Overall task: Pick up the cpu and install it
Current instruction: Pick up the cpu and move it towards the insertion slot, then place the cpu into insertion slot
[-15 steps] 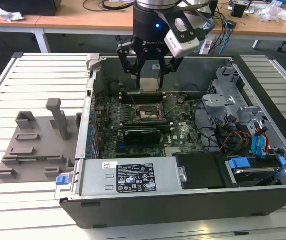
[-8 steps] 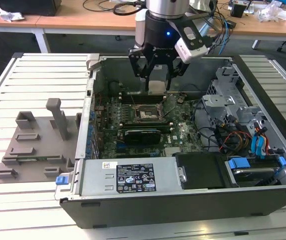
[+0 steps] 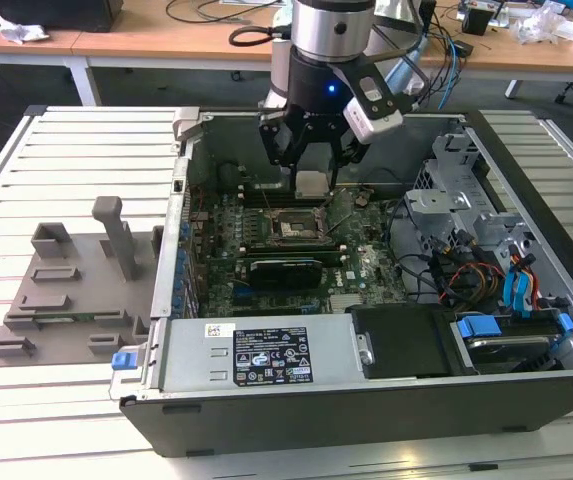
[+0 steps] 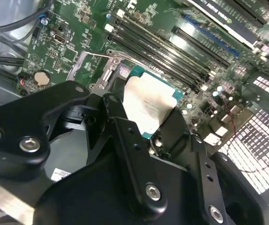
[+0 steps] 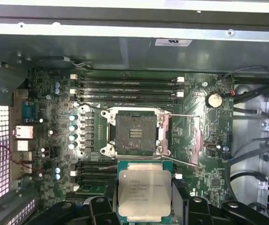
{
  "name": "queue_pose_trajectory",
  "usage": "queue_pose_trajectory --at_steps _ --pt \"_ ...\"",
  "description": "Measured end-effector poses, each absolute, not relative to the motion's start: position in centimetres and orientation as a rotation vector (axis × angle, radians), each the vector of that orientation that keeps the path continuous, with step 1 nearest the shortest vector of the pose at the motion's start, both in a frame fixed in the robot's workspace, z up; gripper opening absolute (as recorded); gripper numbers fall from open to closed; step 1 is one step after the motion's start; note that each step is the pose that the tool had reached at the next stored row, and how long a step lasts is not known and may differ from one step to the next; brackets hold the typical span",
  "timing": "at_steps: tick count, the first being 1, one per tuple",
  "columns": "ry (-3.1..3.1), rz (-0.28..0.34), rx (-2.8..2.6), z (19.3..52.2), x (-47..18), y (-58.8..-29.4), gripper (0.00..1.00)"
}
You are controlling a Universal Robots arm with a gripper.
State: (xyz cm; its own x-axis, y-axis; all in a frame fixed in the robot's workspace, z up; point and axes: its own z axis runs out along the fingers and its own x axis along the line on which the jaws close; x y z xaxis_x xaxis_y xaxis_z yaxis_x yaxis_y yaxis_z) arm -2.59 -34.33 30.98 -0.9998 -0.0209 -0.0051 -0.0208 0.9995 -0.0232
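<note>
Metal of a dull silver-grey covers the top of the cpu (image 5: 144, 190), a flat square plate with stepped shoulders, faint print across it and a thin green board edge showing round it. The tool (image 5: 144, 208) is clenched on the cpu, its black fingers (image 4: 117, 112) pressing two opposite sides, so the chip hangs level with its metal face up. In the first wrist view it is held above the motherboard (image 5: 204, 157), apart from it and just beside the socket (image 5: 133, 133).

The socket is a black square with a fine grid of contacts at its middle, set in a bare steel frame. A thin wire lever (image 5: 181, 115) stands swung out from it, and a shiny metal plate (image 5: 193, 140) lies folded open next to it.

The motherboard is glossy green, dotted with small silver cylinder capacitors (image 5: 72, 136), long black memory slots (image 5: 125, 89) and a round coin battery (image 5: 213, 99).

In the exterior view the tool (image 3: 312, 178) hangs inside the open computer case (image 3: 366, 400), a box of grey sheet metal, with the pale chip between its fingers over the socket area. The case rests on a desk (image 3: 26, 170) of white slats. A grey plastic fixture tray (image 3: 66, 290) with upright pegs lies on the desk at the exterior view's left of the case.
</note>
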Motion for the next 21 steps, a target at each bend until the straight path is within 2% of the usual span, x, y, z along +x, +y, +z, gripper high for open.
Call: queue_pose_trajectory --at_steps 8,21 --pt "3.136 -0.036 -0.033 29.5 -2.6 -34.1 0.55" --pt "3.136 -0.036 -0.033 29.4 -2.6 -34.1 0.55"
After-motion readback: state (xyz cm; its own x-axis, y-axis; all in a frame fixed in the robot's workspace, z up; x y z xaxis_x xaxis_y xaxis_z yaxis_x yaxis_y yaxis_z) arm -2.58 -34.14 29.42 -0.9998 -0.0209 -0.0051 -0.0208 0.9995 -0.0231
